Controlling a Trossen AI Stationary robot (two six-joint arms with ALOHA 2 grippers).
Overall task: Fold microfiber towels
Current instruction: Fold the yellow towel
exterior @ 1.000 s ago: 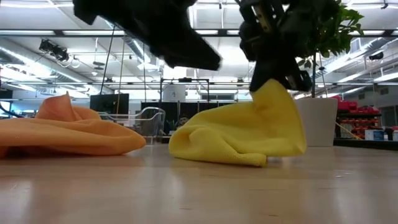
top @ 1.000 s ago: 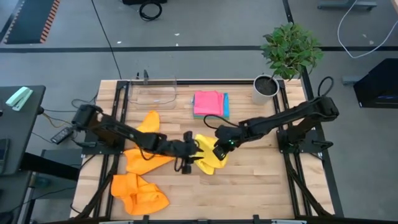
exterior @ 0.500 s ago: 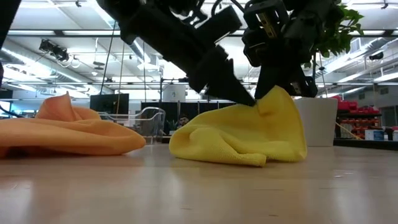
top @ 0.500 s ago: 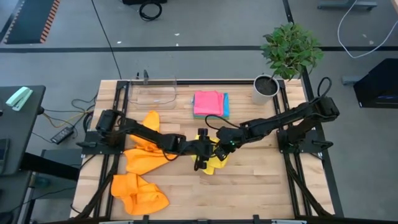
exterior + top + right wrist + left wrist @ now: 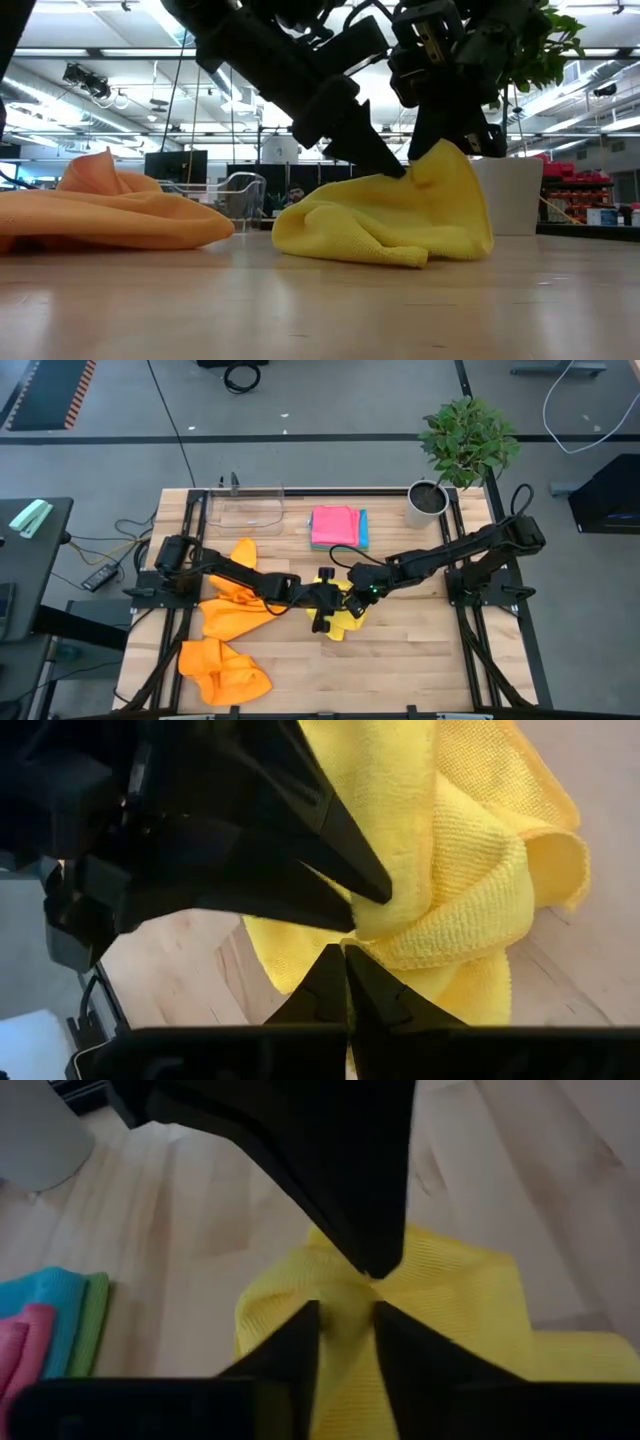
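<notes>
A crumpled yellow microfiber towel (image 5: 347, 620) lies mid-table with one peak (image 5: 442, 158) drawn up. My right gripper (image 5: 351, 601) reaches in from the table's right and is shut on that peak. My left gripper (image 5: 336, 604) comes from the table's left, its tips right beside the right gripper's, with a ridge of the yellow cloth between its fingers (image 5: 345, 1308). Orange towels (image 5: 232, 610) lie loose to the left, and another orange one (image 5: 225, 672) lies near the front left. My left gripper pinches a raised ridge of the yellow towel (image 5: 346, 1292) between its two fingers, just beside the right gripper's tip. It comes slanting down from the table's left. How many layers it has does not show. The towel's bulk rests on the table. My right gripper (image 5: 346, 952) pinches the drawn-up peak of the yellow towel (image 5: 388, 942) between its shut fingertips, slanting down from the table's right. The peak stands above the rest of the cloth, which spreads slack on the table (image 5: 380, 240).
A stack of folded pink, blue and green towels (image 5: 338, 527) sits at the back centre, next to a clear plastic tray (image 5: 245, 508). A potted plant (image 5: 440, 495) stands at the back right. Bare wood lies along the front right.
My left gripper has gone toward the table's right and downward, arriving at the yellow towel's raised peak beside the right gripper. The right gripper has kept still, holding the peak up. The yellow towel has kept its shape.
</notes>
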